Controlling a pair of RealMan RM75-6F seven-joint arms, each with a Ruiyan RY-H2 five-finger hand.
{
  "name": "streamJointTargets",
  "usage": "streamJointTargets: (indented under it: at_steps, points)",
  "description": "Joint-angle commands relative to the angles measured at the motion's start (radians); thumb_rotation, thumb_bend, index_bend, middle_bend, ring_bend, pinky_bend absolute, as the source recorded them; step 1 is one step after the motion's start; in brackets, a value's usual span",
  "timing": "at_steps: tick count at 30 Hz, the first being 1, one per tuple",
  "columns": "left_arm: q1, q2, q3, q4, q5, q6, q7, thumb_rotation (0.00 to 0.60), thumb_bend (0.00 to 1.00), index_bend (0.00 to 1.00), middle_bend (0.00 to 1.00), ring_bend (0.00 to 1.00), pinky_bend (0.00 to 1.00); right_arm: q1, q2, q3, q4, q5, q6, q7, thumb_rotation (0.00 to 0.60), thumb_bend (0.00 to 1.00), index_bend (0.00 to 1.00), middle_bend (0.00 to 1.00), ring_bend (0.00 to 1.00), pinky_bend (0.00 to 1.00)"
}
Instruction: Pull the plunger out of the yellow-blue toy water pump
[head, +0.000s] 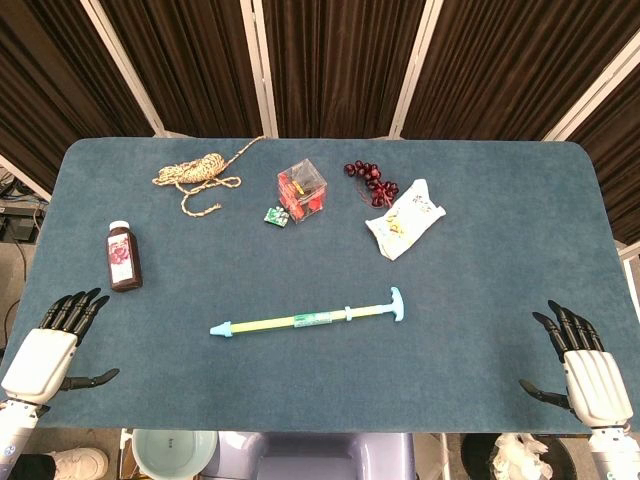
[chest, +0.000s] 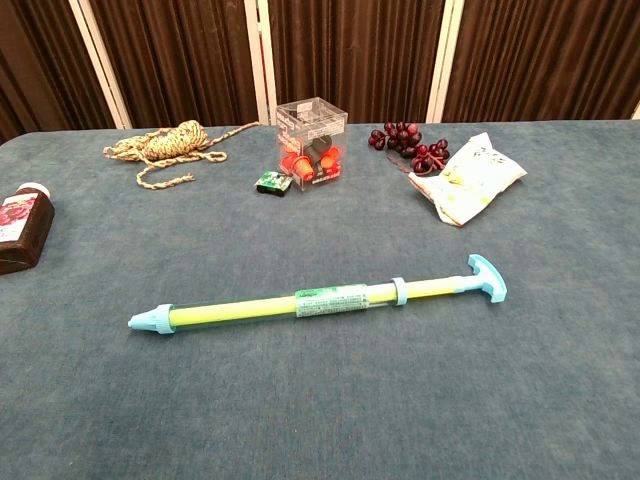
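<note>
**Head view: pump lies untouched, both hands parked at the near corners**

Head view shows the pump (head: 312, 320) lying flat on the table (head: 500, 250), near the front edge and about midway between the two hands, so either one can likely reach an end of it. It runs left to right with a slight tilt, nozzle to the left, T-handle (head: 398, 304) to the right and a little farther back. That lay suits the job: the left hand (head: 52, 350) could hold the barrel while the right hand (head: 585, 365) takes the handle and draws it away.

Both hands hover above the near corners, well apart from the pump. Their fingers are spread and hold nothing. The chest view shows neither hand.

The pump is a long thin tube, clear over a yellow core, with a pale blue nozzle cap, a blue collar (chest: 397, 290) where the rod enters, and a green label (chest: 330, 301) round the middle. A short length of yellow rod shows between collar and handle, so the plunger seems nearly fully pushed in.

The rope (head: 195, 172), clear box (head: 302, 189), grapes (head: 371, 181), packet (head: 404, 218) and bottle (head: 123, 256) sit farther back or to the side, out of the way.
</note>
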Motion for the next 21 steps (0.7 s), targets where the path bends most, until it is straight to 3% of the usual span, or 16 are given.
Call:
streamJointTargets:
  at_steps: [1, 15, 21]
  points:
    - [0.0, 0.0, 0.0, -0.001, -0.001, -0.001, 0.0, 0.6, 0.0, 0.0, 0.0, 0.0, 0.07, 0.0, 0.0, 0.0, 0.0, 0.001, -0.001, 0.0, 0.6, 0.1, 0.14, 0.04, 0.03, 0.09]
    - [-0.005, 0.003, -0.002, -0.013, -0.018, -0.02, -0.002, 0.6, 0.0, 0.01, 0.0, 0.0, 0.08, 0.001, -0.002, 0.0, -0.001, 0.005, -0.006, -0.003, 0.6, 0.1, 0.14, 0.04, 0.03, 0.09]
    - [-0.028, 0.012, -0.021, -0.06, -0.074, -0.074, -0.011, 0.6, 0.07, 0.14, 0.0, 0.0, 0.09, 0.002, -0.005, 0.002, -0.002, 0.013, -0.01, -0.008, 0.6, 0.1, 0.14, 0.04, 0.03, 0.09]
